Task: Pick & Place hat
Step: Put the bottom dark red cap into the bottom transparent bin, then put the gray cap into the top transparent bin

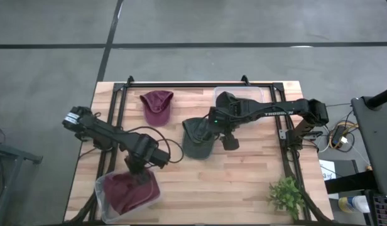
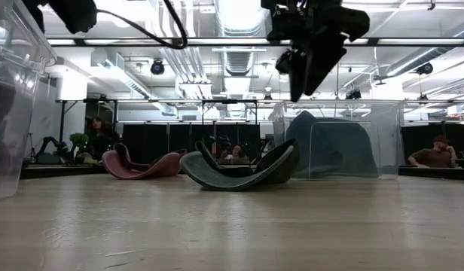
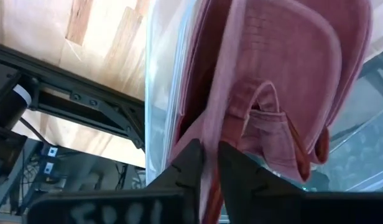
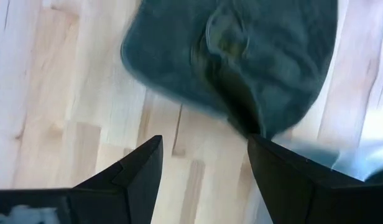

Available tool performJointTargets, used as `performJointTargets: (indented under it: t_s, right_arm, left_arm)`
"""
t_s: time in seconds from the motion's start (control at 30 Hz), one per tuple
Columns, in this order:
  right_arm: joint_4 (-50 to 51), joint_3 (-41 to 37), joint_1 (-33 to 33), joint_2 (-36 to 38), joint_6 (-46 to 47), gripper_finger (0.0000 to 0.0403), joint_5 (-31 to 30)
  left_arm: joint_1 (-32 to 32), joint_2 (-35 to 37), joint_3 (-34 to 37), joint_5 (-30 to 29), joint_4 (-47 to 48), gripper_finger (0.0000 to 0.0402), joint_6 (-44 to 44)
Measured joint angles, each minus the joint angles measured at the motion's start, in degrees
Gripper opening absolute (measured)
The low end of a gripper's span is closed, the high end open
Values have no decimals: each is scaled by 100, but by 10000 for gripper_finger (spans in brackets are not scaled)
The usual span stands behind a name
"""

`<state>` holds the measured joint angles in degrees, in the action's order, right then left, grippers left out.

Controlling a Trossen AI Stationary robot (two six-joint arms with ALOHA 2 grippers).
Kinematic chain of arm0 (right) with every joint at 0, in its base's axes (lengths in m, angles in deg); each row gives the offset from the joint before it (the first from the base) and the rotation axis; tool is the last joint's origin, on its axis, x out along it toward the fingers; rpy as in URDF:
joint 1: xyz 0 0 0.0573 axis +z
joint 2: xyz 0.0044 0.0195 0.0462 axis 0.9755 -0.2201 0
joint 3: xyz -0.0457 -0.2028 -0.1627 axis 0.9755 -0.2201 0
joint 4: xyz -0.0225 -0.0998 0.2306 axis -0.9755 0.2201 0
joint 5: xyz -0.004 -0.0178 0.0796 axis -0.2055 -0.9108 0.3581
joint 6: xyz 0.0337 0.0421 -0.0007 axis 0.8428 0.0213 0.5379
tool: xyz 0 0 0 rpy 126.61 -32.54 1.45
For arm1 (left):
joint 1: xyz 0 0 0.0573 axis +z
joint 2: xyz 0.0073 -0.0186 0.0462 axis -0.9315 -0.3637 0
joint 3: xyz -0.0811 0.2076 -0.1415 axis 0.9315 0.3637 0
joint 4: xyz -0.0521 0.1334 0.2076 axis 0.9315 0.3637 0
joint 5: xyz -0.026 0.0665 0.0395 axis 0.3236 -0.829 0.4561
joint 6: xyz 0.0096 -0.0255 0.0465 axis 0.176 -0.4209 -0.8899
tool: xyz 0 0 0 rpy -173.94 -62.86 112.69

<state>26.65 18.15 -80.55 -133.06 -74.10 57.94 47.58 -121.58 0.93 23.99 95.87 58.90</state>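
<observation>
Hats on the table [image 1: 244, 166]: three in view. Left to right:

- Left tool [image 1: 142, 176] sits over the clear bin [image 1: 103, 196] at the near-left corner. A maroon hat [image 1: 132, 191] lies inside the bin. In the left wrist view the fingers [image 3: 190, 163] stand only a narrow gap apart, with maroon fabric [image 3: 275, 74] just past the tips. Whether cloth is pinched between them cannot be told.
- Second maroon hat [image 1: 157, 105] lies on the far side of the table, left of centre, untouched.
- Dark green hat [image 1: 198, 138] lies near the centre, crown down, rocking on its curve in the low view [image 2: 239, 172].
- Right tool [image 1: 228, 139] hovers just beside the green hat's right edge, fingers [image 4: 132, 171] about half open, holding nothing. The low view shows it well above the hat.
- Second clear bin [image 1: 240, 94] stands at the far side, right of centre, with something dark inside.

Judgement on the step in hand: the left arm appears to be releasing into the bin. It should part its fingers fully before lifting, so no fabric drags out. The right tool should descend straddling the brim edge, close on a single layer of fabric, and lift straight up before carrying toward the far bin.
</observation>
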Motion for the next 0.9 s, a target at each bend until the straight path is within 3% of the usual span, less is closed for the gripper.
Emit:
performJointTargets:
  t_s: [0.27,0.43,0.7,0.9]
  right_arm:
    - [1127,450,0,0,474,228,-4]
    - [1576,828,0,0,420,228,100]
    - [1692,1107,1,187,188,228,1237]
    - [1657,1097,2,383,573,228,1765]
  left_arm:
    - [94,36,-514,-1,-44,138,158]
    - [162,38,-1117,-112,-41,165,-140]
    - [268,49,-1986,-1790,-107,167,-1253]
    - [274,74,-2292,-2835,-225,167,-1974]
